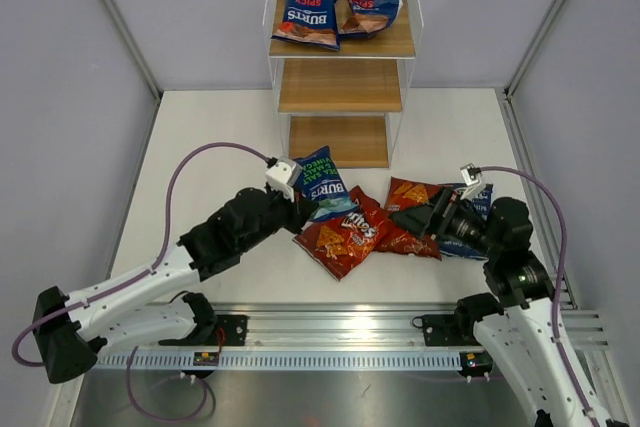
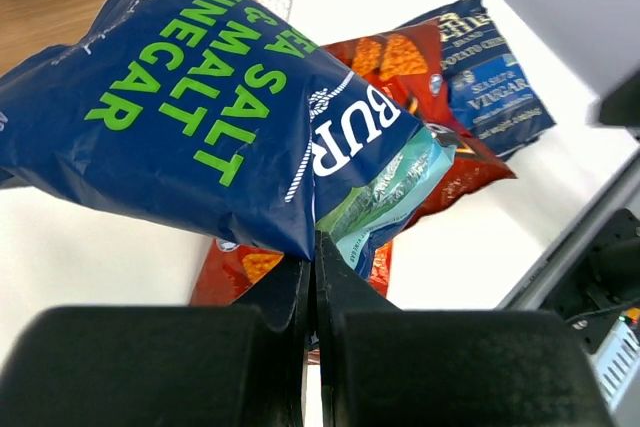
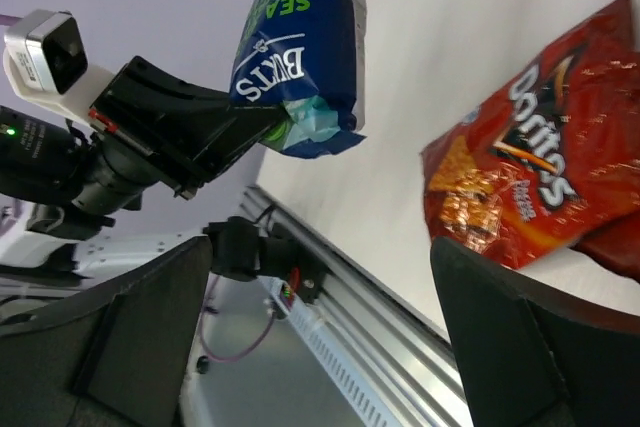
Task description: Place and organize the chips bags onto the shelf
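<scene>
STEP: carrying bag to shelf | left gripper [image 2: 315, 247]: clamped on corner of glossy dark blue Burts chips bag [image 1: 323, 185], held aloft just before the three-tier wooden shelf [image 1: 340, 87] | right gripper [image 1: 415, 215]: spread wide, empty | NEXT: probably lift onto bare middle board.

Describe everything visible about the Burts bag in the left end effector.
The Burts bag is glossy dark blue, with green "Sea Salt & Malt Vinegar" lettering, a white logo and a pale teal panel. It looks puffed. The shut left end effector pinches one end seam, holding it tilted over a Doritos bag.
</scene>
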`<state>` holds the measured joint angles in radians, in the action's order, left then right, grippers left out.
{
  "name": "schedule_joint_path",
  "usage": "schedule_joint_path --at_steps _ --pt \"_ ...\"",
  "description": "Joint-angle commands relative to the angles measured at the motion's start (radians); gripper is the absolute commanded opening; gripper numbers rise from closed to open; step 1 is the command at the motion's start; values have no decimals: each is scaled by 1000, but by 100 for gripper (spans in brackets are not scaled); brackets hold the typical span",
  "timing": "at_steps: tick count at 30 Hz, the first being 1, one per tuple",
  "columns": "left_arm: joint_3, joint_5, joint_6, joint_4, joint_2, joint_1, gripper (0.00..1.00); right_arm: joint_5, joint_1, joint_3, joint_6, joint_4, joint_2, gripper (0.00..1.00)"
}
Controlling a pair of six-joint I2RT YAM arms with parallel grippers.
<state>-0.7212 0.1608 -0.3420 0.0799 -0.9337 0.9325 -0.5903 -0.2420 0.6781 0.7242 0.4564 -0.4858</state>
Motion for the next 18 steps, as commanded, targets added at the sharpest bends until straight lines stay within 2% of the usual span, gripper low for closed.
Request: schedule_joint_path --at_steps 1,2,5,6,10,14,18 --pt "-66 -81 12 -61 13 11 0 -166 -2 -200 339 -514 -25 99" --pt "-69 -102 3 -75 7 17 0 -161 -3 -233 372 -597 -57 98" --pt "-86 -101 -21 -126 -20 35 0 -143 -13 -248 386 -678 -95 98" --pt "-104 -92 -31 -134 -28 38 0 -129 -19 -264 409 -762 -108 98" --pt "-135 -43 -75 -178 -62 68 0 -7 -110 -288 400 -873 -117 99" --pt "-173 -20 -95 -207 -103 86 0 183 -207 -305 374 -889 -122 98" --pt "-193 22 -98 -226 -134 106 0 279 -305 -290 398 -918 -195 98"
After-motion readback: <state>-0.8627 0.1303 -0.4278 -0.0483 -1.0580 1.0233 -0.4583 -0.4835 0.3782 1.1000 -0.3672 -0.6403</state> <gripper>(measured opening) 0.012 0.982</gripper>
